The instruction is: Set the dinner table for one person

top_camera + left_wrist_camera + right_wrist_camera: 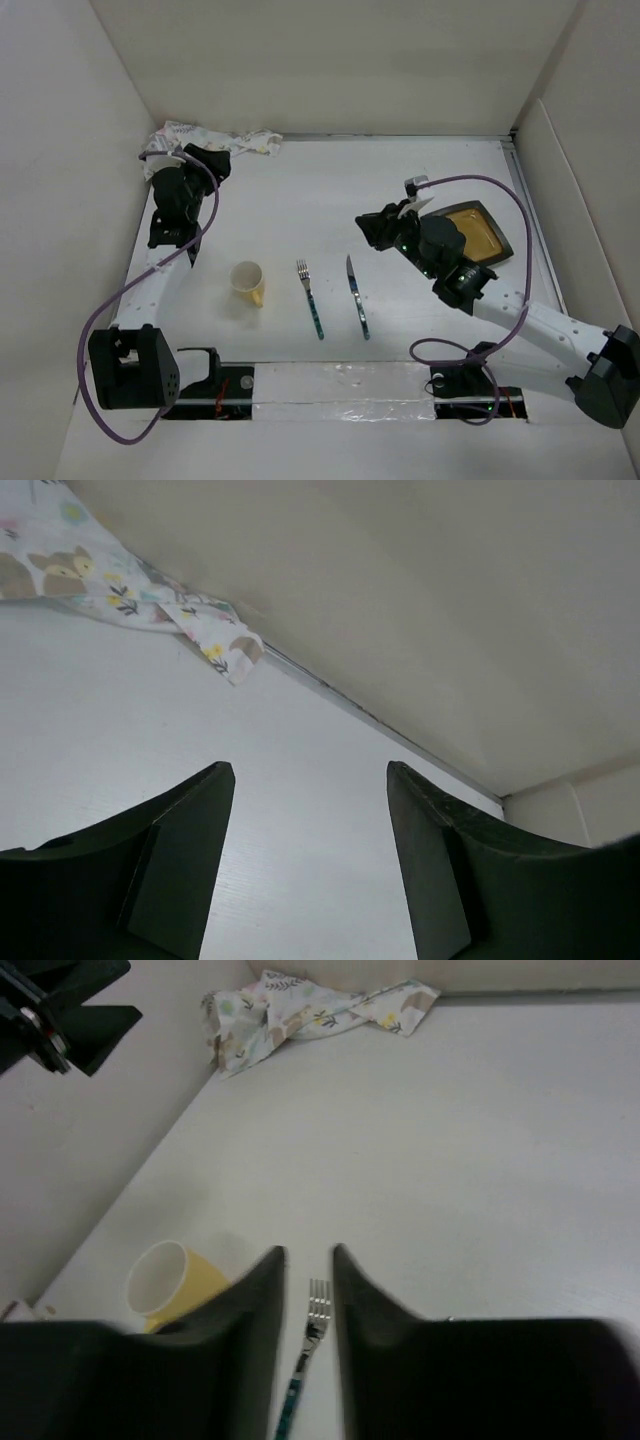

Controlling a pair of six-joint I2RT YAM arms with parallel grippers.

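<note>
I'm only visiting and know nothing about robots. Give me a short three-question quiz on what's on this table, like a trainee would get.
1. True or false: the fork lies between the yellow cup and the knife.
2. Which lies nearest the left tool? A fork, B patterned cloth, C knife.
3. Fill in: the right tool is holding ____.
Key: 1 true; 2 B; 3 nothing.
</note>
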